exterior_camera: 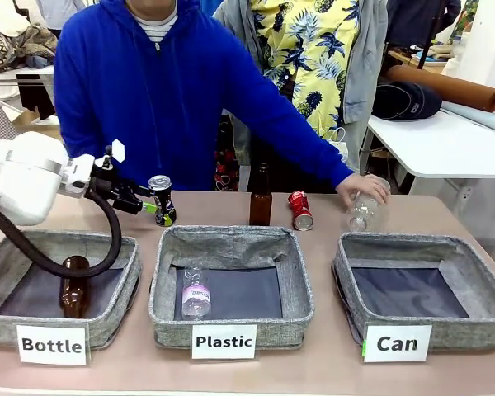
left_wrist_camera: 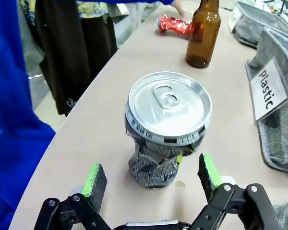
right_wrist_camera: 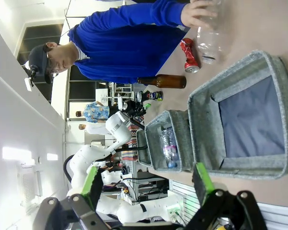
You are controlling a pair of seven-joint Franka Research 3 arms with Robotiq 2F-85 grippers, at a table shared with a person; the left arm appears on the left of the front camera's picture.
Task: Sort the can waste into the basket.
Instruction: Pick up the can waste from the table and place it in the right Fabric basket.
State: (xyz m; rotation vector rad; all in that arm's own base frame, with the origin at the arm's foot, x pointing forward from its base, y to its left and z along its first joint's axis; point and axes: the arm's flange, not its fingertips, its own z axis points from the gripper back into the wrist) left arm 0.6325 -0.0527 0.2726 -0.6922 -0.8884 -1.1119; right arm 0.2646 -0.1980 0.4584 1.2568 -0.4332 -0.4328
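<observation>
Within spread left claw (left_wrist_camera: pixel 151 168): black can (left_wrist_camera: pixel 168 120) upright, lid up.

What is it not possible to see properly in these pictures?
- Black can print: too small in the front view; the left wrist view sees it from above.
- Red can lettering: too small, front view.
- Brown bottle in the Bottle basket: partly behind the arm's black cable, front view.
</observation>
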